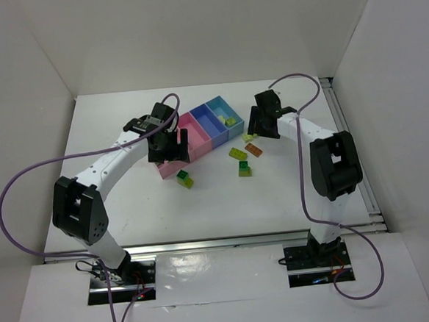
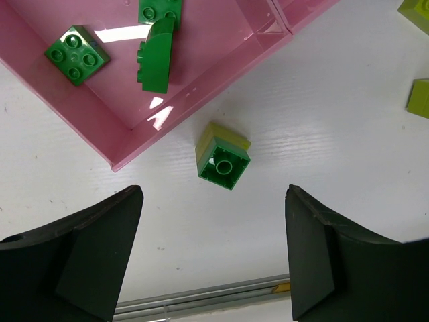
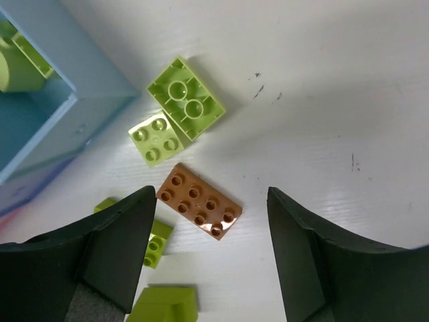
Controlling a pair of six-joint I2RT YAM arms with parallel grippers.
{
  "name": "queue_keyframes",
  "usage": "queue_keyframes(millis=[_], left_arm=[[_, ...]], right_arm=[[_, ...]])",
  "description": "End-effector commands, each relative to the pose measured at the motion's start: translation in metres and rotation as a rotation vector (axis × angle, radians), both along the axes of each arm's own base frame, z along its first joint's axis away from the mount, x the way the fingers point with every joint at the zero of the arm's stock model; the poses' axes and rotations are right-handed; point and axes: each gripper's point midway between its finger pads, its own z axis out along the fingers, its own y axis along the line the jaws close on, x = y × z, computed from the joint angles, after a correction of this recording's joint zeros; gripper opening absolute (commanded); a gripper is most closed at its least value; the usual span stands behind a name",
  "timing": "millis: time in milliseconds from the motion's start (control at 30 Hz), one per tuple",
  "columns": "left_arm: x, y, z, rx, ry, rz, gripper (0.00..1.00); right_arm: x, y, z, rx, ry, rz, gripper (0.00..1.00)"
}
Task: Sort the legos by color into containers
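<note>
The containers form a diagonal row: pink bins [image 1: 196, 139], a medium blue bin [image 1: 210, 122] and a light blue bin [image 1: 221, 105]. My left gripper [image 1: 168, 146] [image 2: 214, 261] hangs open over the table beside the pink bin [image 2: 214, 54], which holds three dark green legos [image 2: 77, 54]. A green and yellow-green lego [image 2: 223, 161] lies just ahead of its fingers. My right gripper [image 1: 263, 122] [image 3: 211, 268] is open and empty above the orange lego [image 3: 199, 201] [image 1: 254, 148]. Yellow-green legos [image 3: 186, 97] lie beyond it, beside the light blue bin [image 3: 67, 94].
More loose legos lie on the white table: a green and yellow-green one [image 1: 184, 179], a yellow-green one [image 1: 237, 153] and a green and yellow-green pair [image 1: 244, 169]. Two yellow-green legos sit in the light blue bin. White walls enclose the table.
</note>
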Motion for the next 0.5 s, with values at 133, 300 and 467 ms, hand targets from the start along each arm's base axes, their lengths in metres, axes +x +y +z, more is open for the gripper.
queue_keyframes(millis=[133, 300, 467], left_arm=[[0.001, 0.002, 0.010, -0.006, -0.026, -0.015, 0.89], [0.001, 0.002, 0.010, -0.006, -0.026, -0.015, 0.89], [0.004, 0.001, 0.008, -0.006, -0.026, -0.015, 0.89]], right_arm=[[-0.007, 0.019, -0.021, 0.041, 0.067, 0.130, 0.83], [-0.007, 0.027, -0.024, 0.070, 0.074, 0.167, 0.84], [-0.029, 0.027, -0.011, 0.098, 0.068, 0.188, 0.84]])
